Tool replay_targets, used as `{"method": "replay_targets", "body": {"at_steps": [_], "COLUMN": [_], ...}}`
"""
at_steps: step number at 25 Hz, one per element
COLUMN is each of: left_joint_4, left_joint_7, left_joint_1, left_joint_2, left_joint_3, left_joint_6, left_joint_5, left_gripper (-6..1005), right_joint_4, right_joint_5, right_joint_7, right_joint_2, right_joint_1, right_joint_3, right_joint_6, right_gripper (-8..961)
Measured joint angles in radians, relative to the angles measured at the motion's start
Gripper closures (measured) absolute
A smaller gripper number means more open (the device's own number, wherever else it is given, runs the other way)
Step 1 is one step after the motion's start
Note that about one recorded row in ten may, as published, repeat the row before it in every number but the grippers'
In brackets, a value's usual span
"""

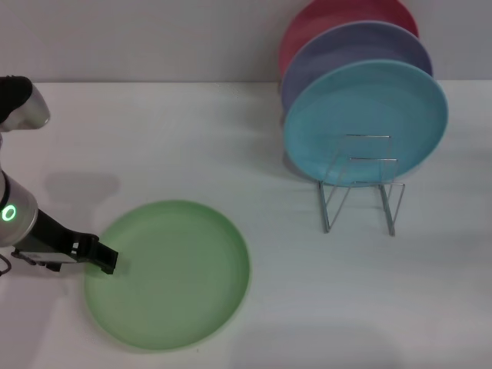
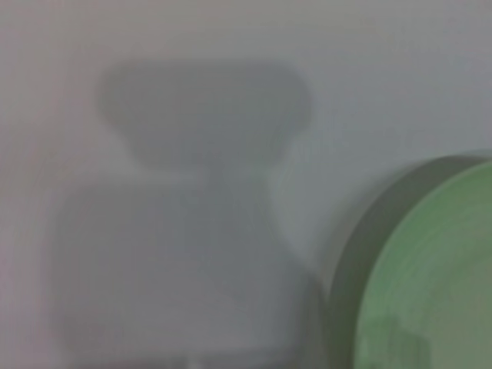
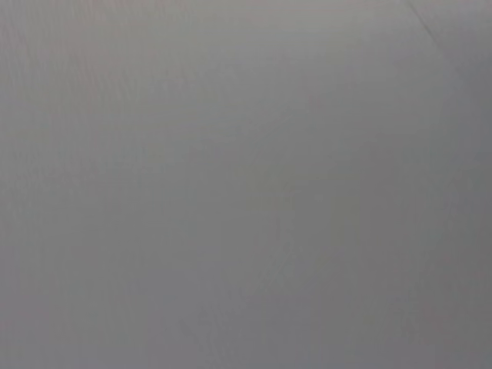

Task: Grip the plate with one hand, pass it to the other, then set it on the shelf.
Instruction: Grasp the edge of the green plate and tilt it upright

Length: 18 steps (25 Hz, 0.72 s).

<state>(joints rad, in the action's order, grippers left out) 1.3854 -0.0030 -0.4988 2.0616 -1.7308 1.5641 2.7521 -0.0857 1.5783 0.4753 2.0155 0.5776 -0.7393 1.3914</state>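
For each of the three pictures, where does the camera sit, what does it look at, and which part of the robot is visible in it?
Head view: from the robot's head, looking forward and down at the white table, the green plate, the wire rack with three standing plates; the left gripper at the plate's rim.
Left wrist view: on the left arm, close above the table; plate edge, no robot part.
Right wrist view: only a plain grey surface; no robot part.
Shared: the head and left wrist views both show the green plate.
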Motion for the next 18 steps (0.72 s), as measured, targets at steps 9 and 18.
{"method": "replay_targets", "body": {"at_steps": [9, 18], "left_joint_4": [-0.034, -0.066], "left_joint_7": [0.004, 0.015], "left_joint_1": [-0.011, -0.026], "left_joint_2": [0.001, 0.002], "left_joint_3": [0.029, 0.038], "left_joint_6": [-0.025, -0.037], "left_joint_5": [0.000, 0.018], "left_gripper": [164, 301], "right_joint_4": [0.001, 0.003], "right_joint_5": [0.000, 0.000], "right_joint_7": [0.000, 0.004], "right_joint_2": [-0.001, -0.001], "right_joint_1": [0.001, 0.001], "right_joint_3": [0.000, 0.000], "right_joint_6": [0.000, 0.000], "right_gripper": [314, 314]}}
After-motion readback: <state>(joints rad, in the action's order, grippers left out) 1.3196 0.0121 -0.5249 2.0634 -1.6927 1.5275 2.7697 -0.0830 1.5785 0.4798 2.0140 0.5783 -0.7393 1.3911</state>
